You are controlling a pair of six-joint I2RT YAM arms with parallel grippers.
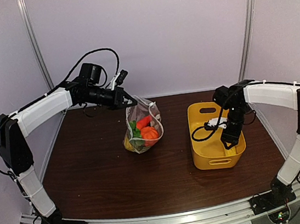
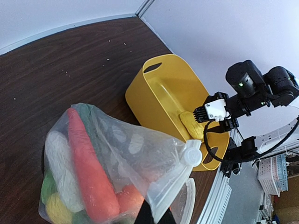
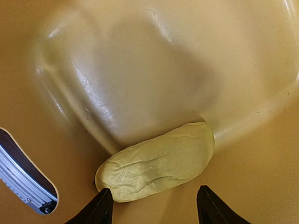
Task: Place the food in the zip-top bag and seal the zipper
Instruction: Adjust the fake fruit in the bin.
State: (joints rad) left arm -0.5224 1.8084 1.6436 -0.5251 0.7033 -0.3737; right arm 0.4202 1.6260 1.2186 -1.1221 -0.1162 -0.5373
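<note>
Now the left gripper [image 1: 131,102] is clamped on the bag's [image 1: 151,111] top edge, holding it up, part-filled. The right gripper [image 3: 152,207], jaws apart, hovers over the yellow piece [image 3: 156,161] in the basket [image 1: 212,162]. It likely must close next.

Bag: zip-top bag [image 1: 142,125], clear with pale dots, hangs from its top edge at the centre of the top view.
Food inside: orange carrot [image 2: 88,172] tilted, with white, green, yellow and red pieces bunched in the bottom.
Loose food: pale yellow piece [image 3: 156,161], wrinkled, lies on its side in the yellow basket [image 1: 220,162], right of centre.
Zipper: zipper [image 2: 170,186] runs along the top edge, with the white slider [image 2: 191,156] at its end, lower right of the left wrist view.
</note>
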